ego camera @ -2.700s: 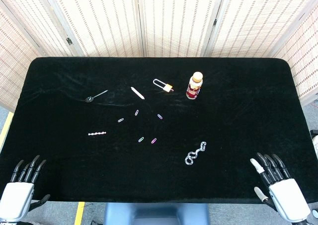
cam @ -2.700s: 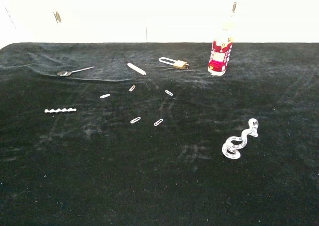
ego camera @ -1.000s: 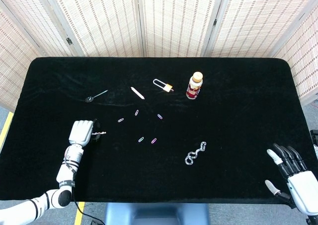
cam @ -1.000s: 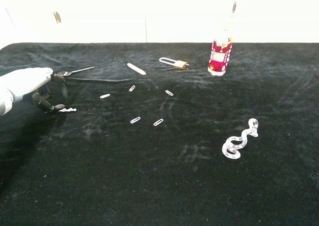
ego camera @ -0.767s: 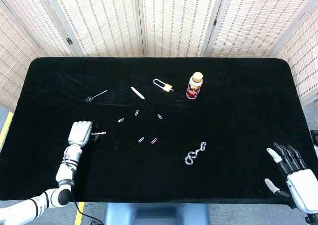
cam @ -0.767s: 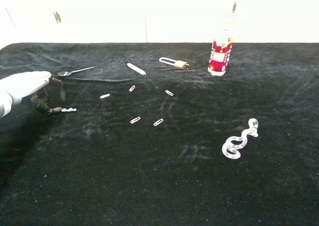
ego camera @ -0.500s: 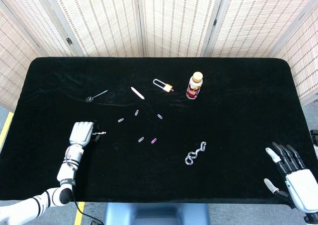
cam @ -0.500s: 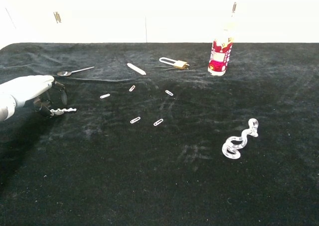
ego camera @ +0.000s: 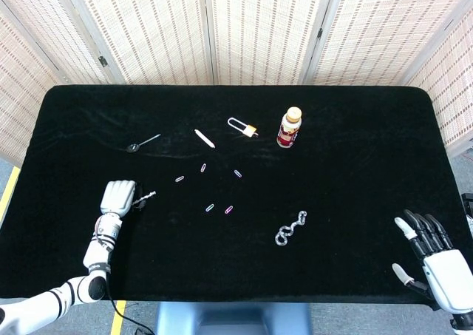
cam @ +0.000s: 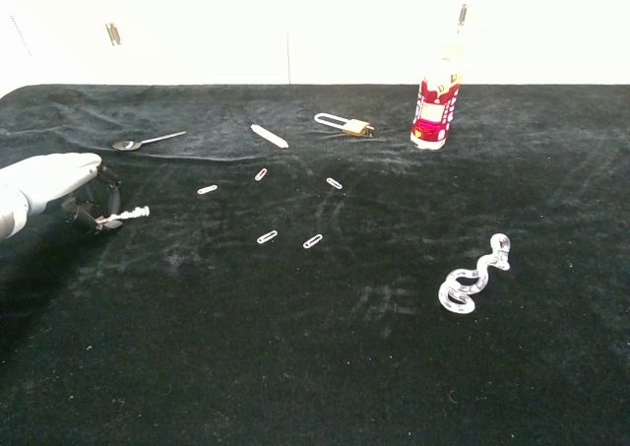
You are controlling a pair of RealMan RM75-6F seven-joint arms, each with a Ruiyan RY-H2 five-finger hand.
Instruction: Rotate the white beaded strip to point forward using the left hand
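Note:
The white beaded strip (ego camera: 146, 197) (cam: 129, 213) lies at the table's left front, its free end slanting right and slightly away from me. My left hand (ego camera: 118, 197) (cam: 57, 191) sits palm-down at the strip's left end, with curled fingertips (cam: 98, 219) pinching that end. The part of the strip under the fingers is hidden. My right hand (ego camera: 431, 259) hovers off the table's front right corner, fingers spread and holding nothing; the chest view does not show it.
On the black cloth (ego camera: 347, 165) lie a spoon (ego camera: 142, 143), a white stick (ego camera: 204, 138), a padlock (ego camera: 242, 126), several paper clips (ego camera: 219, 208) and a clear twisted chain (ego camera: 290, 228). A small bottle (ego camera: 290, 127) stands upright at the back. Folding screens close off the rear.
My left hand came in from the front edge and took hold of the strip's left end. In the last half second the strip's free end swung slightly away from me.

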